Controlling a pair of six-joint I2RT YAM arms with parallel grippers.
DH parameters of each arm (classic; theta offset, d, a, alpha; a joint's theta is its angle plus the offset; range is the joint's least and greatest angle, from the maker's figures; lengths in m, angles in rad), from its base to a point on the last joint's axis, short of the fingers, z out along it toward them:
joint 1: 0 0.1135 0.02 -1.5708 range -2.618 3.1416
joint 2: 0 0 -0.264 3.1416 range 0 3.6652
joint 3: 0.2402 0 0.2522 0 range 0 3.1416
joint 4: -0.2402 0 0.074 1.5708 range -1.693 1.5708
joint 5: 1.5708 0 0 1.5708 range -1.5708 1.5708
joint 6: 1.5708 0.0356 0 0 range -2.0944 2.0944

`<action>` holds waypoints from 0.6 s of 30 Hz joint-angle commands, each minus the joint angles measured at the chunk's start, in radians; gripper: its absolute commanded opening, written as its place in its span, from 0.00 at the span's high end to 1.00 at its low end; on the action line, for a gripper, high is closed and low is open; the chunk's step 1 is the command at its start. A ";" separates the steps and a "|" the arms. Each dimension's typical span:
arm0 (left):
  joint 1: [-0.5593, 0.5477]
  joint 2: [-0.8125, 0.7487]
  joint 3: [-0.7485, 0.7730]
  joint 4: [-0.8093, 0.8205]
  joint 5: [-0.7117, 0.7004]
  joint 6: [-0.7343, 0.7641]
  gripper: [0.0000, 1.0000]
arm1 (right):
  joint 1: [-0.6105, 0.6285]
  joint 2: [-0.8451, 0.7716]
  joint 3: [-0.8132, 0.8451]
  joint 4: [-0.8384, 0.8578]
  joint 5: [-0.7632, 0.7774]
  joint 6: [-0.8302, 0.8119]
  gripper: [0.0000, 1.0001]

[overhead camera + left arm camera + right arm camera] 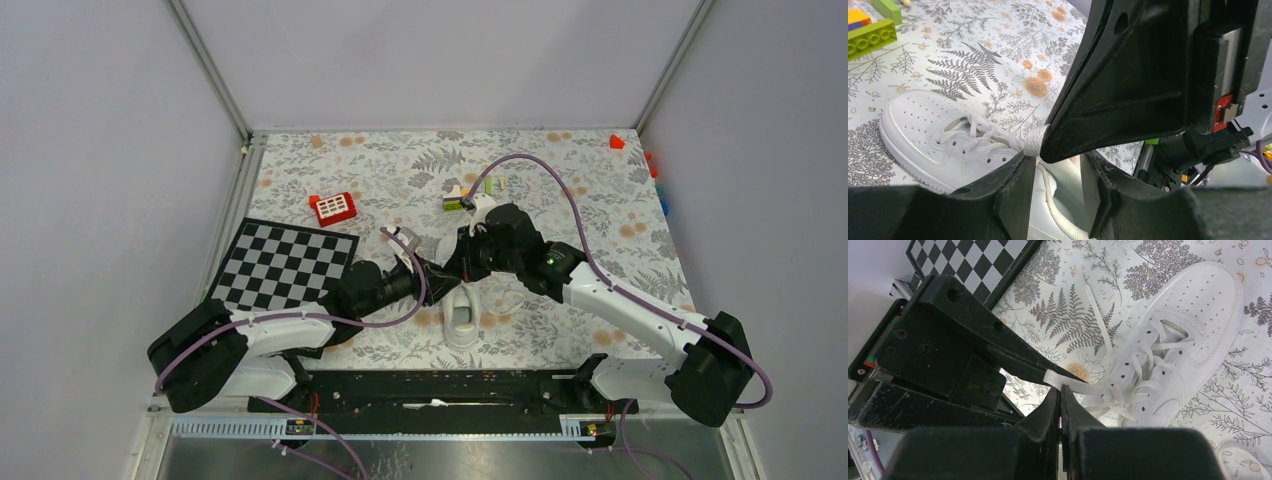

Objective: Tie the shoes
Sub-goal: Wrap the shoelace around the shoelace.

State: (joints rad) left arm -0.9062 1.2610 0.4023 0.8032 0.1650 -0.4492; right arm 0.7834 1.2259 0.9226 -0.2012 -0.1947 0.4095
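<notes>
Overhead, a table (600, 200) covered in a pale cloth printed with ferns and flowers sits between plain grey walls (90, 150). A black-and-white checkerboard (285, 265) lies at its left, with a red brick (333, 207) just beyond it and green bricks (870, 37) further back.

The white sneaker (462, 318) rests on the cloth near the front edge, between the two arms, which meet over the middle of it. The right gripper (1061, 390) has its jaws pressed together on a white lace (1034, 141) (drawn up from the sneaker). The left gripper (1055, 175) has its jaws apart, with a length of lace running through the gap.

From above, the left gripper's fingers show, reaching sideways to the right gripper. In the left wrist view the right gripper fills the upper right. The sneaker's heel is cut off there behind the left fingers (1013, 200).
</notes>
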 commanded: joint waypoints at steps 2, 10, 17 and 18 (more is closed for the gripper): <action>-0.005 0.020 0.012 0.102 -0.030 -0.011 0.60 | -0.006 -0.011 0.046 0.004 0.005 0.011 1.00; -0.005 0.054 0.012 0.132 -0.004 -0.027 0.62 | -0.007 -0.011 0.050 0.003 0.003 0.013 1.00; -0.005 0.079 0.005 0.159 -0.003 -0.037 0.69 | -0.007 -0.013 0.047 0.003 0.002 0.017 1.00; -0.005 0.082 0.006 0.161 -0.005 -0.038 0.73 | -0.006 -0.013 0.048 0.004 0.001 0.017 1.00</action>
State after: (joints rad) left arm -0.9070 1.3308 0.4023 0.8673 0.1596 -0.4789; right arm 0.7830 1.2259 0.9287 -0.2016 -0.1951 0.4171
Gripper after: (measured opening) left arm 0.325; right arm 0.019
